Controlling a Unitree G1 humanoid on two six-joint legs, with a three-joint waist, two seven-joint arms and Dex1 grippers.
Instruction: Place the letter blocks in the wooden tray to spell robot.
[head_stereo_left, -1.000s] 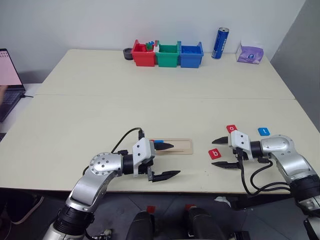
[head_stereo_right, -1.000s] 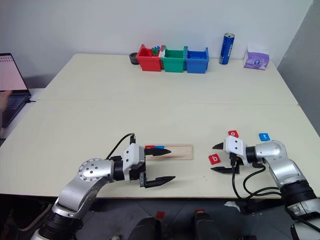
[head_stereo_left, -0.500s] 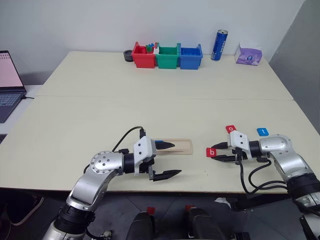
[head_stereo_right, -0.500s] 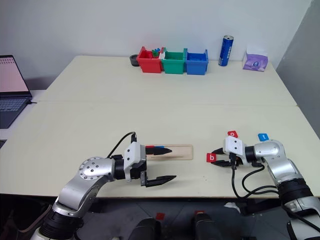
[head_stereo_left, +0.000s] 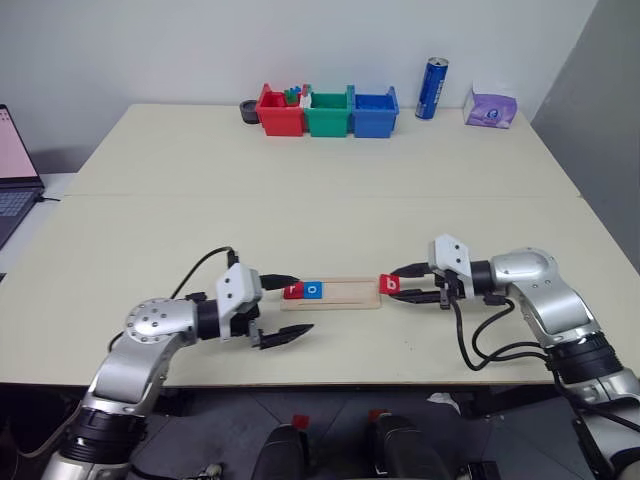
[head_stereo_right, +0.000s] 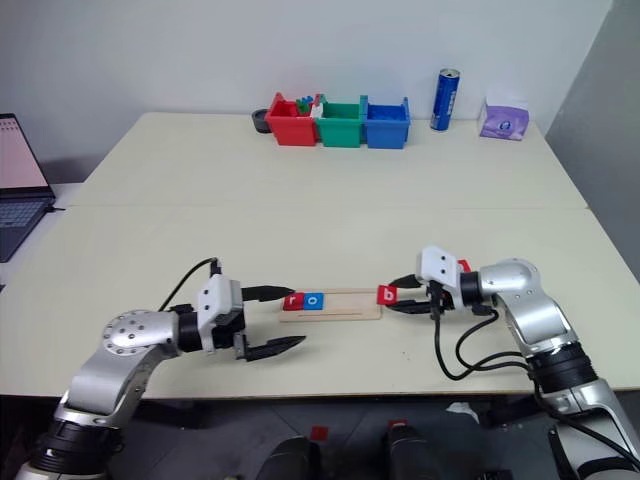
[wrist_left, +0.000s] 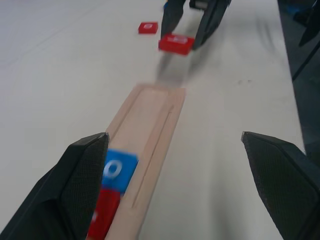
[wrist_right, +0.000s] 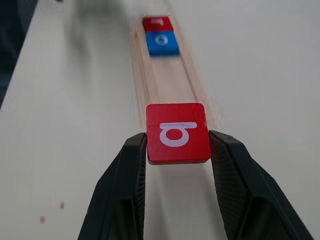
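Now that the right claw (wrist_right: 177, 150), wide apart a second ago, is clamping the red b block (wrist_right: 177, 132), it is nearing the wooden tray (head_stereo_left: 345, 295)'s right end.

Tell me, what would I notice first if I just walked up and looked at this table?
Probably the right pincer, pinching a red b block just off the right end of the wooden tray. In the tray, a red block and a blue o block sit side by side at its left end, with the open left pincer next to them. At the far edge stand red, green and blue bins in a row.
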